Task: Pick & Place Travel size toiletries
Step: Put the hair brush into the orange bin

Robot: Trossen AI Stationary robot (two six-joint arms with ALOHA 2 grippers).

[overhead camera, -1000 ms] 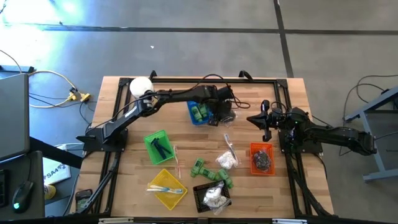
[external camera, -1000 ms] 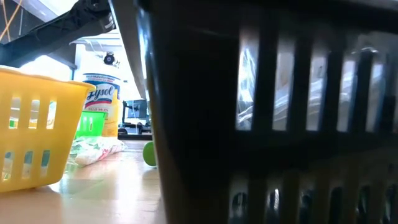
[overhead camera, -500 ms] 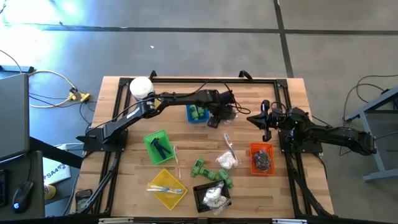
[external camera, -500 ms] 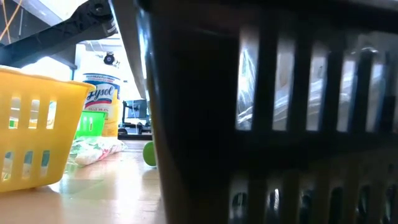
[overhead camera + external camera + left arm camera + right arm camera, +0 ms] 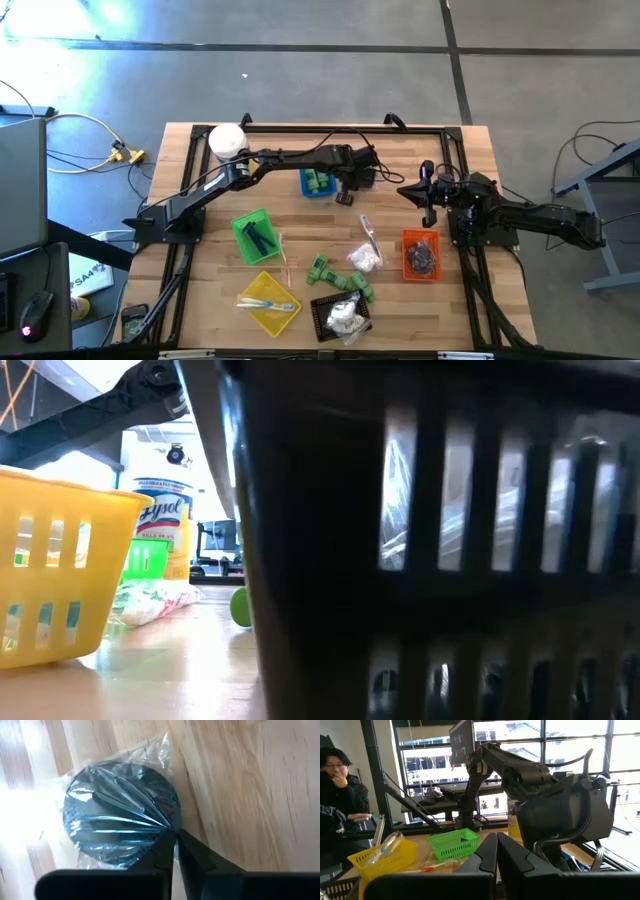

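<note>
A small round black piece [image 5: 120, 812] in clear wrapping lies flat on the wooden table [image 5: 200, 200], just right of the blue basket [image 5: 318, 182]. My left gripper [image 5: 345, 193] reaches down to it and is shut at its rim. Two green bottles [image 5: 340, 278], a white packet [image 5: 365, 258] and a thin pale stick [image 5: 370, 232] lie loose on the table nearer the front. My right gripper [image 5: 425, 195] waits shut at the right, clear of everything. My left gripper pinches the wrapped black piece at the edge of its rim [image 5: 167, 832], where the clear wrapper lies over it, with only the fingertips [image 5: 162, 851] on it. The fingers slant down from above. The piece lies flat on the table.
Green [image 5: 254, 236], yellow [image 5: 268, 298], black [image 5: 340, 315] and orange [image 5: 421, 254] baskets stand across the near half of the table. A big white jar [image 5: 227, 140] stands at the far left corner. In the low view the black basket [image 5: 440, 540] blocks most of the picture.
My left gripper has sunk a little toward the table, drawn slightly toward the blue basket, and shut on the black piece. The piece still lies on the table.
</note>
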